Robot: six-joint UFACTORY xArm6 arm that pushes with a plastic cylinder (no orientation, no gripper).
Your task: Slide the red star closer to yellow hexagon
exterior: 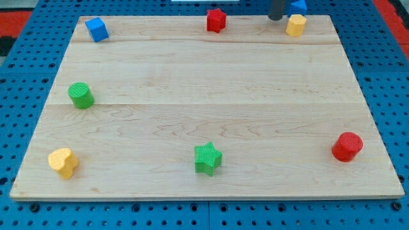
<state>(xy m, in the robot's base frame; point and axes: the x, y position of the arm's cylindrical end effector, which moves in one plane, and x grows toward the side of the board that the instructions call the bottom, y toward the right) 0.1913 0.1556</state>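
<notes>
Eight blocks are spread over the worktop (211, 96), and along its far edge the red star (216, 20) sits near the middle, well apart from the yellow hexagon (295, 25) towards the far right corner, where my tip (275, 18) is down just beside the hexagon on its left, with a blue block (298, 6) peeking out behind. No fingers on this arm, only the rod. Elsewhere: blue cube (96, 29) far left corner, green cylinder (81, 95) left edge, yellow heart (63, 162) near left corner, green star (208, 158) near edge, red cylinder (347, 147) right edge.

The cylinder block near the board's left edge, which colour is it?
Green; the camera view shows it clearly.
</notes>
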